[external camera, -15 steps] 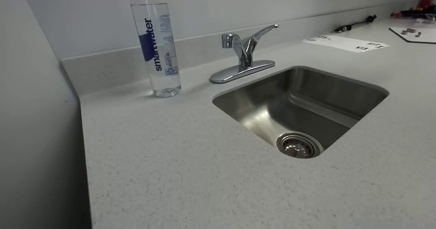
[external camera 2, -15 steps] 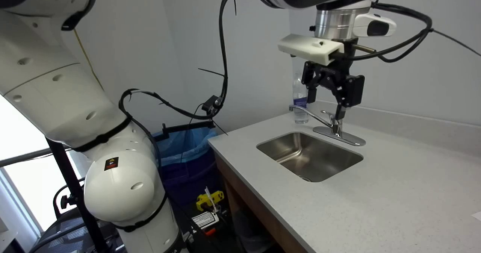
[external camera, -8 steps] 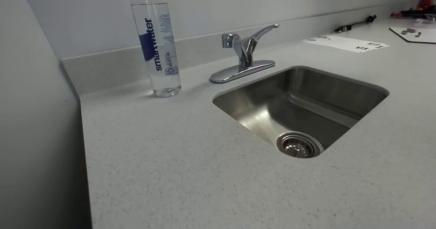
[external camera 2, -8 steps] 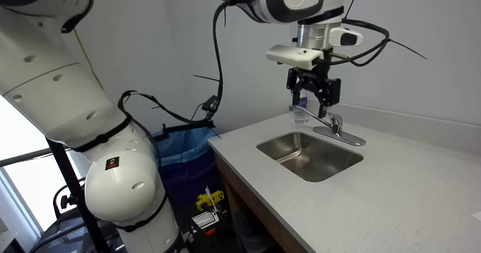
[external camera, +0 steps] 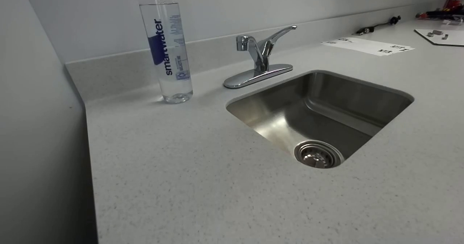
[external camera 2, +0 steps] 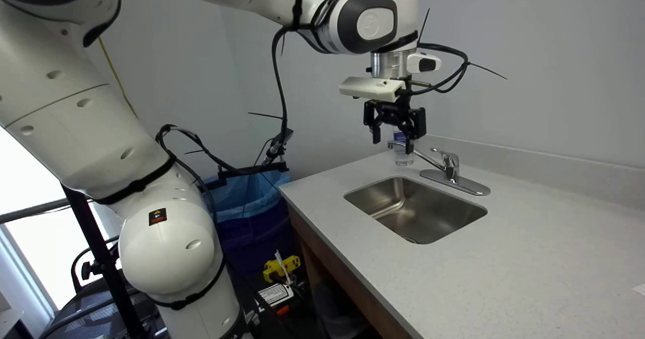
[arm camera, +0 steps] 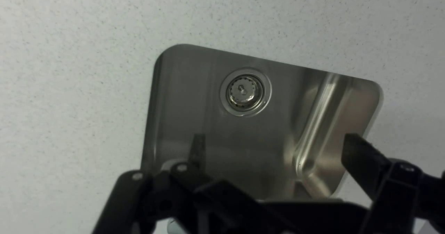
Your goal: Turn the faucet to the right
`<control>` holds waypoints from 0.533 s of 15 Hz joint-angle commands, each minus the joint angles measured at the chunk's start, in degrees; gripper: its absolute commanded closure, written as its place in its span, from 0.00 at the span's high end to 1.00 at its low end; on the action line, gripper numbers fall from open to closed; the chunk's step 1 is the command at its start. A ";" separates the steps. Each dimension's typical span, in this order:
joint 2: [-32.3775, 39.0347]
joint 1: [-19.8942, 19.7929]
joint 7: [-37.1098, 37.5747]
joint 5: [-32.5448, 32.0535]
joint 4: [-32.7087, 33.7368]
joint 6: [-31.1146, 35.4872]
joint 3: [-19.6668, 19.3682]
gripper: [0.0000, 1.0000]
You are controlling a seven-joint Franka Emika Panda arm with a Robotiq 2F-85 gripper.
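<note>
The chrome faucet (external camera: 261, 63) stands behind the sink. In an exterior view its spout points left and its lever rises to the right. The faucet also shows in an exterior view (external camera 2: 451, 166), spout reaching left toward the bottle. My gripper (external camera 2: 393, 143) is open, fingers pointing down. In that view it is left of the faucet's body, with one fingertip overlapping the spout; I cannot tell if it touches. In the wrist view my gripper (arm camera: 274, 140) has its fingers wide apart with nothing between them, over the sink. The faucet is not clearly visible there, behind the gripper's dark body.
A steel sink (external camera: 319, 73) with a drain is set in the speckled counter (external camera: 163, 171). A tall clear water bottle (external camera: 166, 55) stands beside the faucet, close to the wall. Papers (external camera: 366, 46) lie farther along the counter. A bin with a blue liner (external camera 2: 242, 198) stands off the counter's end.
My gripper has moved left in the exterior view, away from the faucet's lever, and looks smaller, so farther from that camera. It stays open. The faucet's spout and lever have not visibly moved.
</note>
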 commanded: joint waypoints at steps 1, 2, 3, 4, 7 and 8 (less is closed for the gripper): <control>1.13 1.71 -0.18 0.90 0.00 2.45 1.07 1.00; 0.53 1.13 0.10 -0.09 -0.02 1.01 0.74 1.00; 0.78 1.40 0.09 -0.09 -0.03 1.32 1.02 1.00; 0.93 1.49 0.09 -0.09 -0.03 1.39 1.15 1.00; 0.99 1.49 0.09 -0.09 -0.03 1.40 1.15 1.00; 0.99 1.49 0.09 -0.09 -0.03 1.40 1.15 1.00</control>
